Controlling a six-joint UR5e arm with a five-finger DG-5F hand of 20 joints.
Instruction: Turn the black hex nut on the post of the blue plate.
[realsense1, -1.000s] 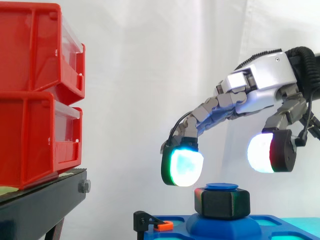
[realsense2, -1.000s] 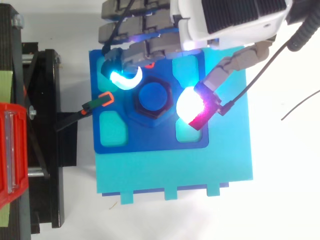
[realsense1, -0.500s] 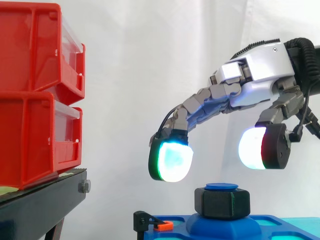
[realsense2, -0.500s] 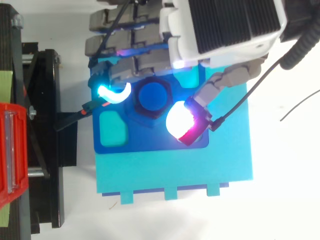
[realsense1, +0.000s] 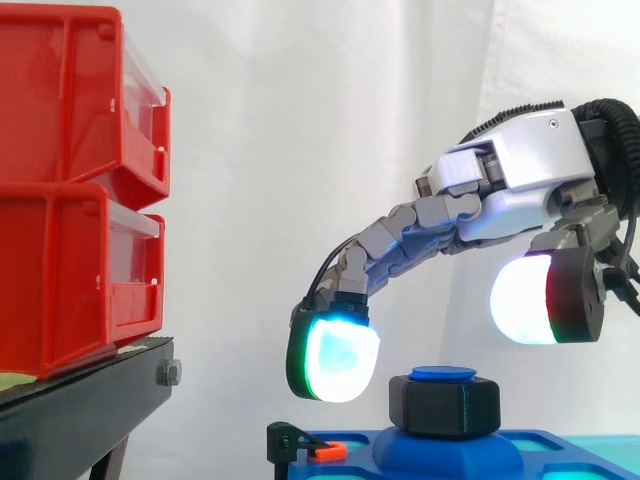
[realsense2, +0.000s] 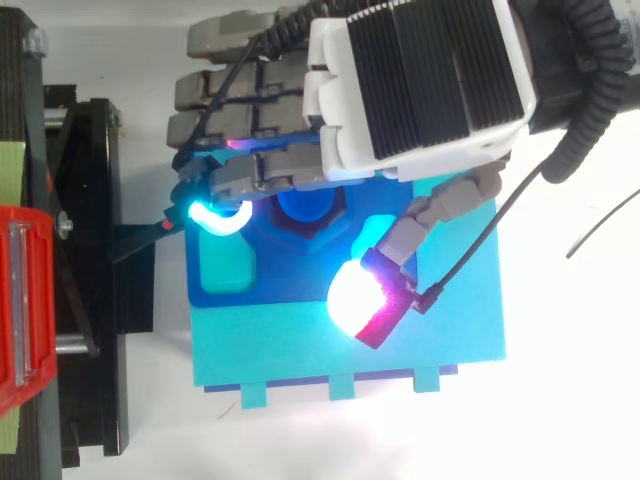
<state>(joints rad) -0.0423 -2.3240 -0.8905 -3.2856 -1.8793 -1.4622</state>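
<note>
The black hex nut (realsense1: 444, 405) sits on the blue post (realsense1: 443, 374) of the blue plate (realsense2: 300, 280), low in the side view. In the top view the nut (realsense2: 305, 211) lies partly hidden under the hand (realsense2: 415, 85). The hand (realsense1: 520, 180) hovers above the nut, open, its fingers spread and touching nothing. One glowing fingertip (realsense1: 333, 360) hangs left of the nut at about its height. The thumb's pad (realsense1: 545, 298) is up and to the right of the nut.
Two stacked red bins (realsense1: 75, 190) stand on a black stand (realsense1: 85, 415) at the left. A small black clamp with an orange tip (realsense1: 310, 447) sits at the plate's left edge. A cyan base (realsense2: 350, 345) lies under the plate.
The hand has shifted toward the front of the plate and its fingertips have dropped lower beside the nut. The thumb has moved along with the hand. The nut has not moved.
</note>
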